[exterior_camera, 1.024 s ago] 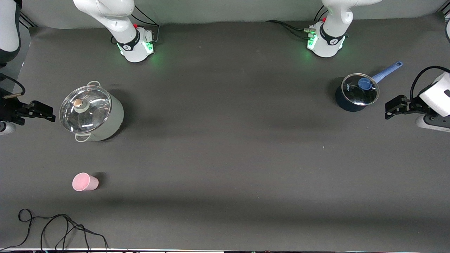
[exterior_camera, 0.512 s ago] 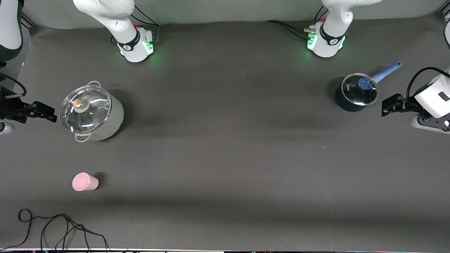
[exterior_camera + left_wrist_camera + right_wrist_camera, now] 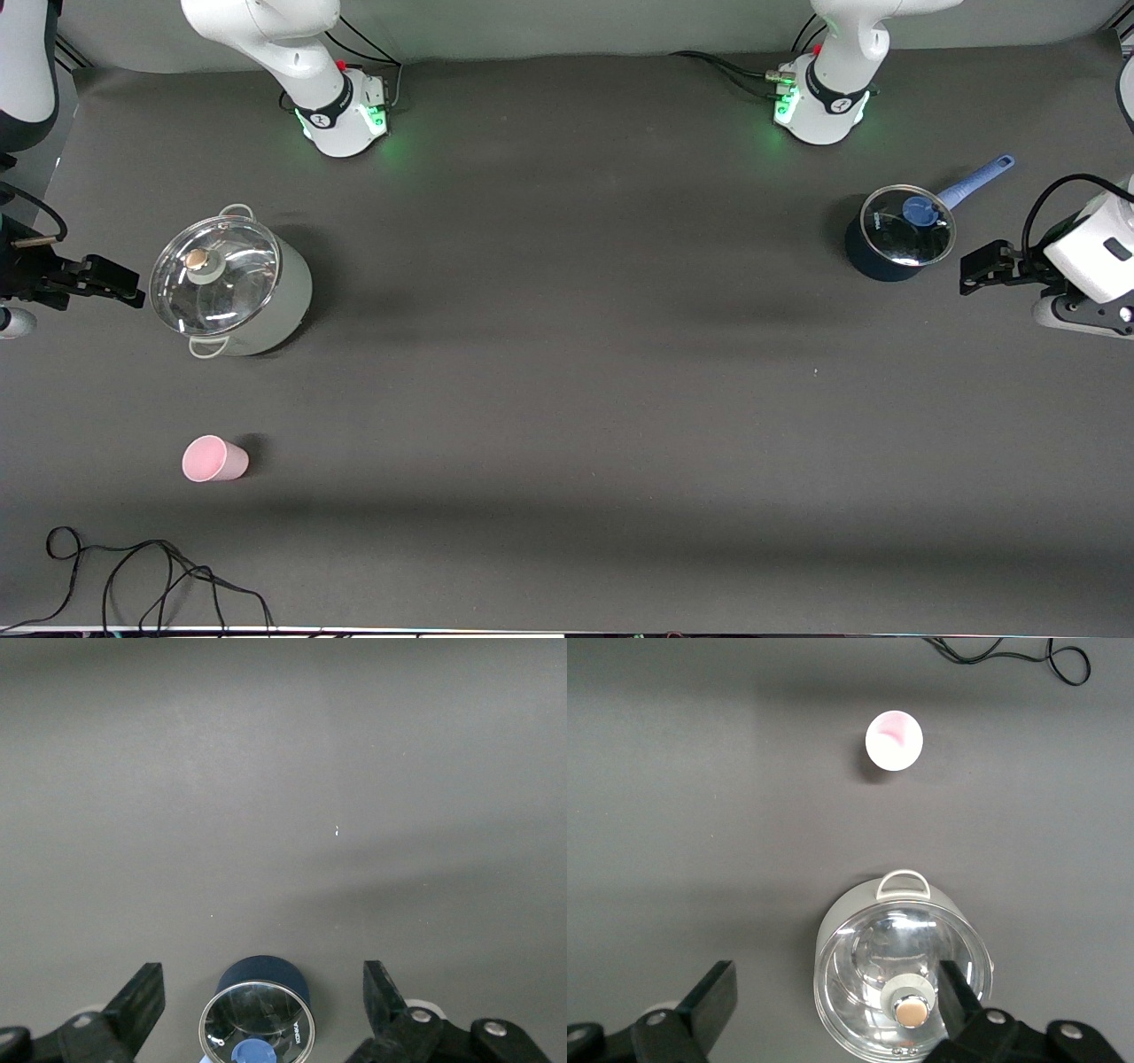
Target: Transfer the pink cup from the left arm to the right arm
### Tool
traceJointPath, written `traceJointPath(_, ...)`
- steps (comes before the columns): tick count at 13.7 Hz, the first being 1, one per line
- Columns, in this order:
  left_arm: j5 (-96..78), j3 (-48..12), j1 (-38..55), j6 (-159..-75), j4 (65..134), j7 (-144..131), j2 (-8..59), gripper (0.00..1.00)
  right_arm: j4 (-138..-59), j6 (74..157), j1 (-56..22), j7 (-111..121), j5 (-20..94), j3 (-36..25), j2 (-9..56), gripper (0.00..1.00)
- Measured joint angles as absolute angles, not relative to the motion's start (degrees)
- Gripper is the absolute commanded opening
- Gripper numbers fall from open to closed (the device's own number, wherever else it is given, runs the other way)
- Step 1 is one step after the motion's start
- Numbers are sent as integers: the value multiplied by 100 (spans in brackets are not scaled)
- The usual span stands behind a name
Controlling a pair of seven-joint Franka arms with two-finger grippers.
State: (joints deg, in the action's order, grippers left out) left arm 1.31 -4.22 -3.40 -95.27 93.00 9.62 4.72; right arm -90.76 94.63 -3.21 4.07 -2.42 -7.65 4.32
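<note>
The pink cup [image 3: 213, 459] stands upright at the right arm's end of the table, well apart from the spread, empty left gripper [image 3: 974, 268] hanging beside the blue saucepan [image 3: 898, 232]. That long reach risks toppling so light a cup, I'd say, or crossing the right gripper [image 3: 124, 288], also spread and empty, by the big lidded pot [image 3: 232, 284]

Free room and obstacles on the table [image 3: 567, 372]

Middle bare; lidded pot [image 3: 229, 288] and saucepan [image 3: 899, 235] stand at the ends, cable [image 3: 151, 576] at the near edge.

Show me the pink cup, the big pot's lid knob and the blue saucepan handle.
pink cup [image 3: 213, 459], front view, open mouth.
lid knob [image 3: 197, 259], front view, knob top.
saucepan handle [image 3: 977, 178], front view, mid-handle.
</note>
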Motion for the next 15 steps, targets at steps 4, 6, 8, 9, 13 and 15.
traceJointPath(4, 131, -422, -340, -9511, 9300, 946, 472, 100, -9076, 9453, -347, 188, -231, -779, 380, 100)
traceJointPath(6, 131, -422, -340, -9510, 9300, 943, 472, 100, -9076, 9436, -382, 152, -231, -779, 373, 100)
traceJointPath(8, 131, -422, -340, -9509, 9300, 942, 472, 100, -9077, 9431, -403, 139, -230, -779, 373, 100)
traceJointPath(9, 131, -422, -340, -9509, 9300, 941, 472, 100, -9078, 9430, -404, 138, -230, -779, 373, 100)
traceJointPath(13, 131, -422, -340, -9509, 9300, 941, 472, 100, -9078, 9369, -403, 120, 101, -818, 372, 100)
traceJointPath(15, 131, -422, -340, -9507, 9300, 941, 472, 100, -9078, 9097, -403, 120, 131, -841, 360, 100)
